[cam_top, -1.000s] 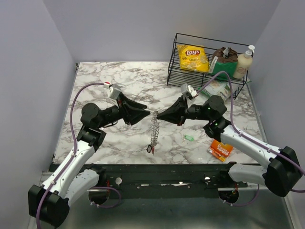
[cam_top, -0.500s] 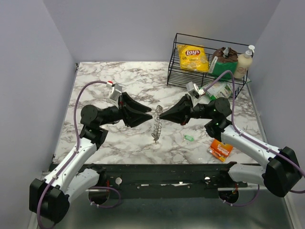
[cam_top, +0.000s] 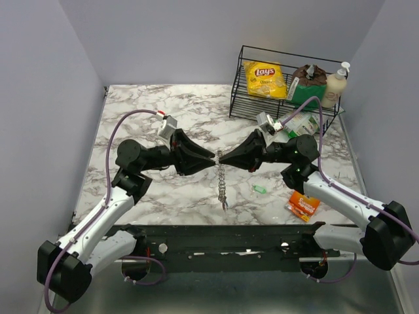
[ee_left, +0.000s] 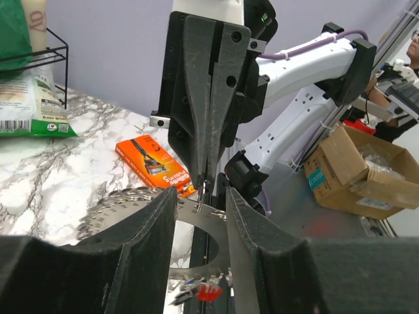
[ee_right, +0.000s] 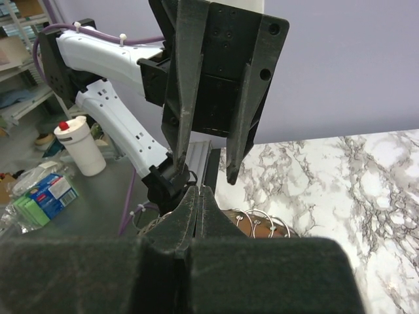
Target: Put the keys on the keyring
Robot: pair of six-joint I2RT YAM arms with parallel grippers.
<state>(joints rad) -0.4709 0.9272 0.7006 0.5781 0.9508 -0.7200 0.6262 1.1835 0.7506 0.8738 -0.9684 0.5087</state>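
Observation:
The keyring [cam_top: 222, 183] hangs edge-on above the table's middle, a flat grey ring with small wire loops on its rim. My right gripper [cam_top: 221, 159] is shut on its top edge. My left gripper [cam_top: 211, 159] faces it tip to tip, open, one finger on each side of the ring. In the left wrist view the ring [ee_left: 209, 215] lies between my open fingers [ee_left: 200, 191], and the right gripper [ee_left: 199, 184] pinches its rim. A red key [ee_left: 207, 294] hangs from its lower edge beside a blurred blue one. A pale green key [cam_top: 259, 189] lies on the table.
An orange packet [cam_top: 303, 205] lies near the front right edge, also in the left wrist view [ee_left: 154, 163]. A black wire basket [cam_top: 237, 98] at the back right holds a Lays bag [cam_top: 265, 78], a green packet [cam_top: 308, 91] and a bottle [cam_top: 335, 85].
My left gripper moved right and now meets the right gripper over the keyring's top. The ring shifted slightly right and hangs straight down from the right gripper.

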